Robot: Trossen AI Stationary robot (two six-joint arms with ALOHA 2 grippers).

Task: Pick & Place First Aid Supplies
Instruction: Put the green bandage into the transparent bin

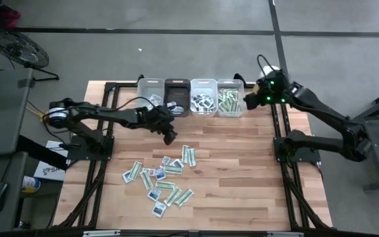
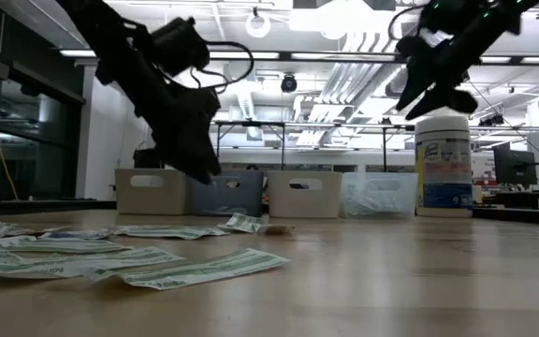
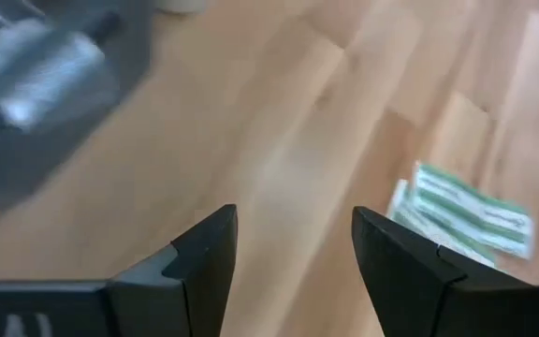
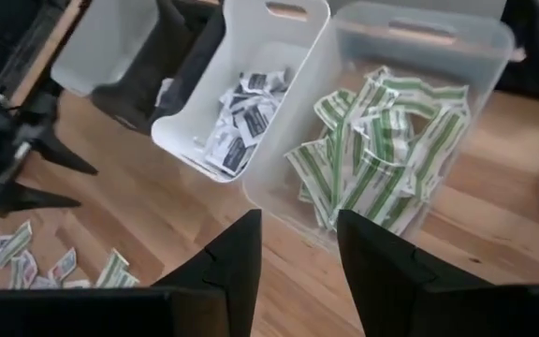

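Many first aid supplies lie flat on the wooden table in a loose pile (image 1: 163, 178), some green-and-white strips and some white packets with dark marks. My left gripper (image 1: 170, 137) hovers open just beyond the pile's far edge. Nothing is between its fingers (image 3: 293, 220), and two green-and-white packets lie on the wood beside them. My right gripper (image 1: 250, 100) is open and empty (image 4: 298, 220). It hangs above the right end of the bin row, over the clear bin (image 4: 410, 56) that holds green strips (image 4: 382, 159).
Four small bins stand in a row at the table's far edge (image 1: 189, 97). The white one (image 4: 279, 37) holds white-and-blue packets, and the dark one (image 1: 177, 96) stands to its left. A tall white canister (image 2: 443, 173) stands at the far right. Bare wood lies right of the pile.
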